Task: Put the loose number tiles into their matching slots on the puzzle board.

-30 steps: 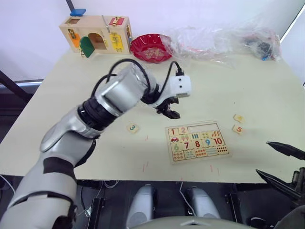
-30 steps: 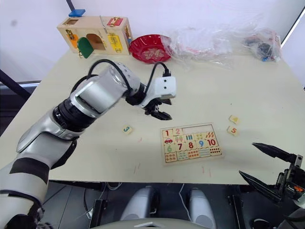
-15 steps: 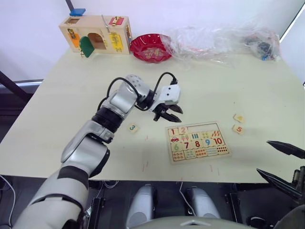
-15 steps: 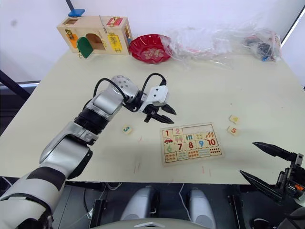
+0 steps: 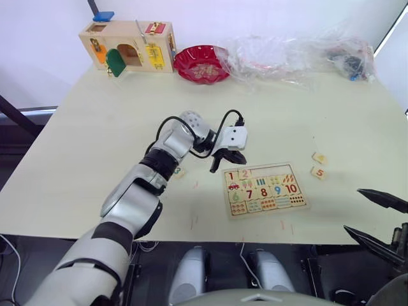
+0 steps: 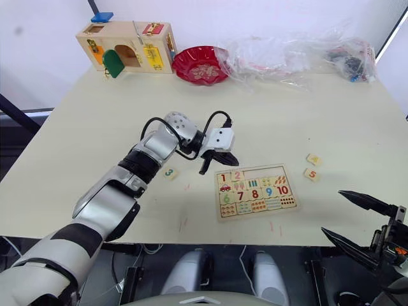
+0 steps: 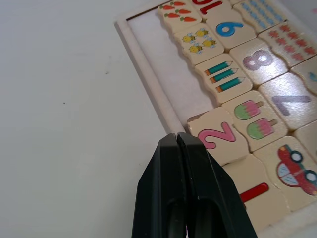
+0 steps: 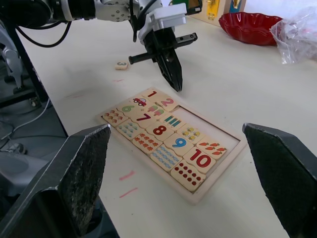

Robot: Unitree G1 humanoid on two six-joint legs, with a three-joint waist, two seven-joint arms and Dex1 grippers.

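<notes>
The left gripper (image 7: 177,141) is seen with its two black fingers pressed together, nothing between them, tips poised at the far rim of the puzzle board (image 5: 264,189), just beside the 2 tile (image 7: 219,135). In the head views this gripper sits at about 10 o'clock from the board's centre. The 1 tile (image 7: 257,191) and the 2 tile are seated in the board's top row; the remaining three matching slots (image 7: 168,64) of that row are bare.

The 3 tile (image 6: 169,172) lies loose on the table at 9 o'clock from the gripper, near the forearm. The 5 tile (image 5: 318,172) and a further loose tile (image 5: 319,157), its digit not legible, lie close together at 3 o'clock from the board, apart from it.

The right gripper (image 6: 357,223) is held spread wide at the table's near right edge, holding nothing.

The pale table (image 5: 95,127) carries, along its far edge, a wooden latch box (image 5: 127,46), a red bowl (image 5: 203,63) and crumpled clear plastic bags (image 5: 293,54). A white wall is seen behind.
</notes>
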